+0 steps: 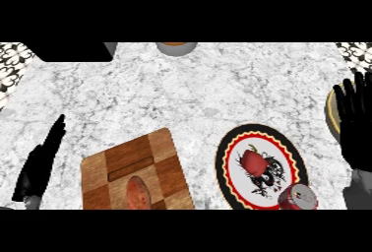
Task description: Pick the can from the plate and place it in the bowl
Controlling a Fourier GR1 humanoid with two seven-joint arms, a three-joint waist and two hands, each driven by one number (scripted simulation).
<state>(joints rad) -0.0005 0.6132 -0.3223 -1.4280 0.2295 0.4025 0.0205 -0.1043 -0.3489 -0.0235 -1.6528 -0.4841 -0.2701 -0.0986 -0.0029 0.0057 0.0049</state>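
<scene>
red can (298, 198) at lower-right rim of plate (220, 165)

barely see the bowl (331, 114) behind the right hand (357, 125); chopped off by edges: container (175, 47) up top, cutting board (123, 162) below.

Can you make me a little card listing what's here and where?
plate: round white plate with a black, red and yellow border
can: red metal can with a silver top, on plate's near right rim
right hand: open, holding nothing
bowl: dark, yellow-rimmed bowl, partly behind right hand
left hand: open, left edge
board: checkered wooden board, left of plate
</scene>
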